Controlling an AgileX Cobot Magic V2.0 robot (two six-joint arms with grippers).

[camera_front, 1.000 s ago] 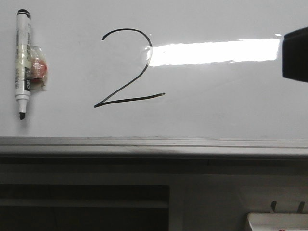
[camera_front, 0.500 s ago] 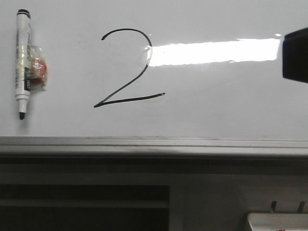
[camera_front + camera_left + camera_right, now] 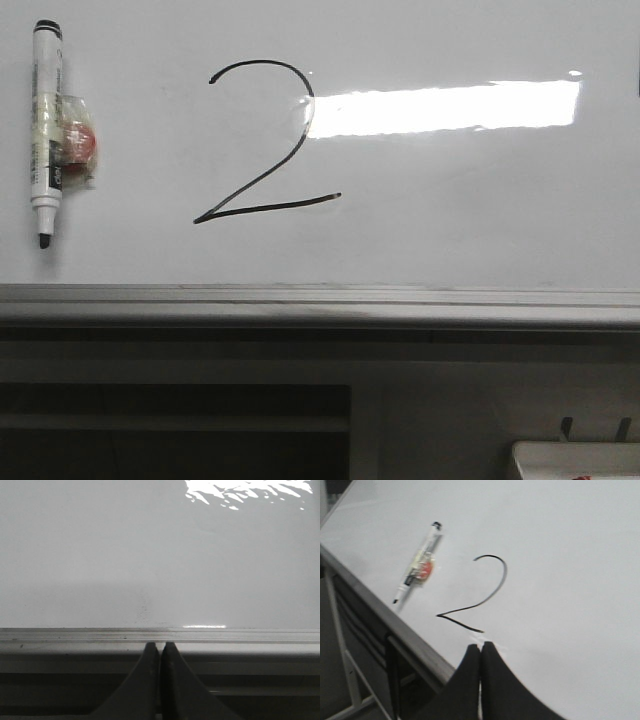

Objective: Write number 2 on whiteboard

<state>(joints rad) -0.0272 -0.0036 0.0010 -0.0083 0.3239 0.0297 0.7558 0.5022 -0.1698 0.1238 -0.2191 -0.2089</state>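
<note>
1. Progress — the number 2 (image 3: 265,142) stands complete on the whiteboard (image 3: 450,230): curved top, diagonal stroke, base stroke rising slightly to the right. It sits left of the board's centre, above the grey bottom rail (image 3: 320,300), its curve just touching the near end of a bright light reflection (image 3: 445,108). Judged from this, the writing itself is done.
2. The marker (image 3: 46,135) hangs uncapped near the board's left edge, tip down, fixed by a clear taped patch with something red inside (image 3: 78,142) — well apart from the digit. No arm shows in the front view.
3. Left gripper (image 3: 160,652): fingers pressed together, nothing between them, pointing at the rail and blank board.
4. Right gripper (image 3: 481,652): fingers pressed together, empty, seen just short of the base stroke's end.
5. What is left: seemingly nothing beyond the arms settling clear.
6. Writing — only the drawn "2" reads. The marker barrel carries a dark label with print, too small to read. A white tray (image 3: 575,460) below the rail's right end shows red marks, illegible.
</note>
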